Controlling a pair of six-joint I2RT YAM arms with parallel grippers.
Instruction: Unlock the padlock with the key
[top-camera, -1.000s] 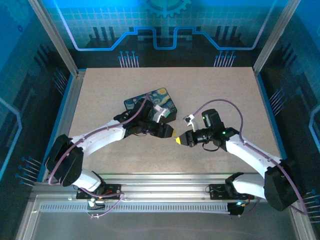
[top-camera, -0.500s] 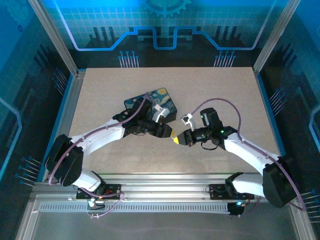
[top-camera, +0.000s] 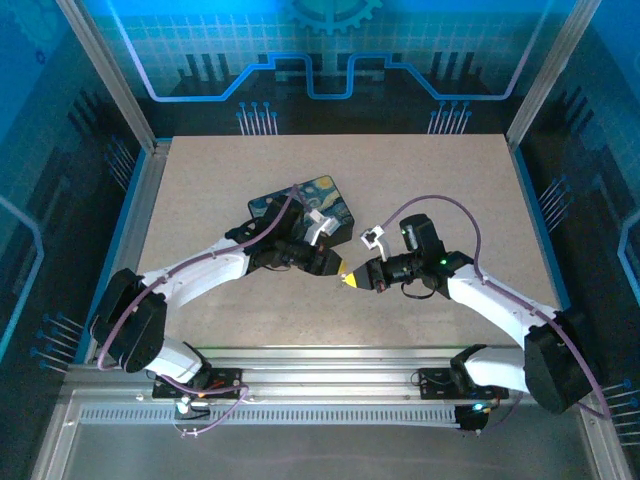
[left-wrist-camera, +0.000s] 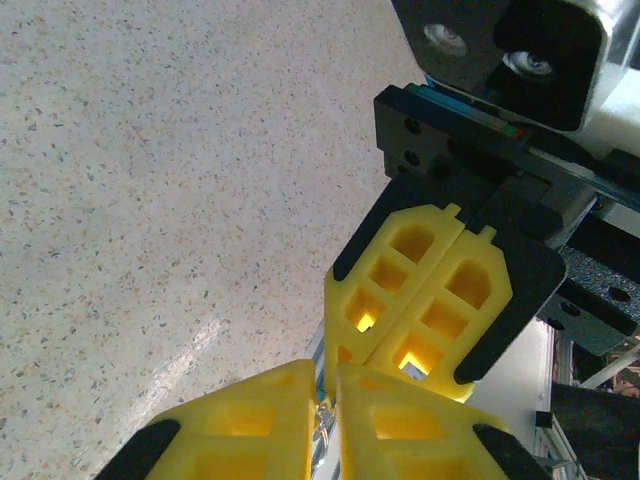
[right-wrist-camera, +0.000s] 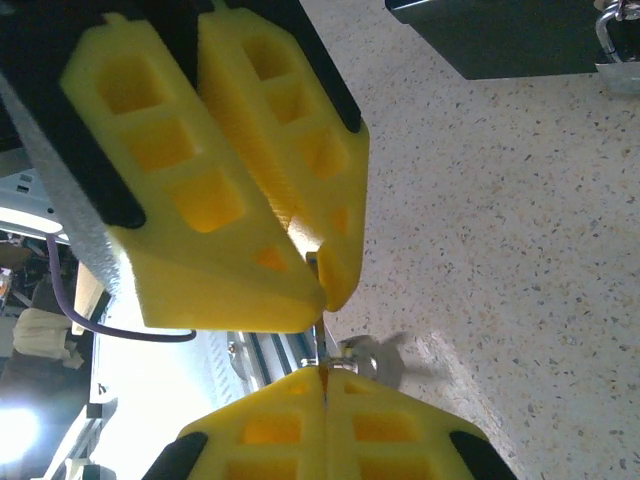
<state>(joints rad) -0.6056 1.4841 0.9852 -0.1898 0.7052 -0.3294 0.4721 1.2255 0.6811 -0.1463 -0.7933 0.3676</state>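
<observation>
The key (right-wrist-camera: 321, 335) is a thin silvery blade spanning the short gap between the two grippers' yellow tips. In the top view my left gripper (top-camera: 340, 270) and right gripper (top-camera: 352, 281) meet tip to tip well above the table. The left gripper (left-wrist-camera: 328, 375) is closing on silvery metal (left-wrist-camera: 327, 425) of the key between its fingers. My right gripper (right-wrist-camera: 325, 375) is shut on the blade's other end. A small silvery ring-like piece (right-wrist-camera: 372, 358) hangs beside its tip. A silvery shackle-like part (right-wrist-camera: 612, 30), perhaps the padlock, shows at the frame's edge.
A dark box with a painted lid (top-camera: 305, 200) lies on the speckled table (top-camera: 450, 180) just behind the left gripper, and its dark side (right-wrist-camera: 500, 35) shows in the right wrist view. Metal rails (top-camera: 330, 365) run along the near edge.
My right gripper has crept left toward the left gripper, so the two yellow tips now meet. The left arm has barely moved.
</observation>
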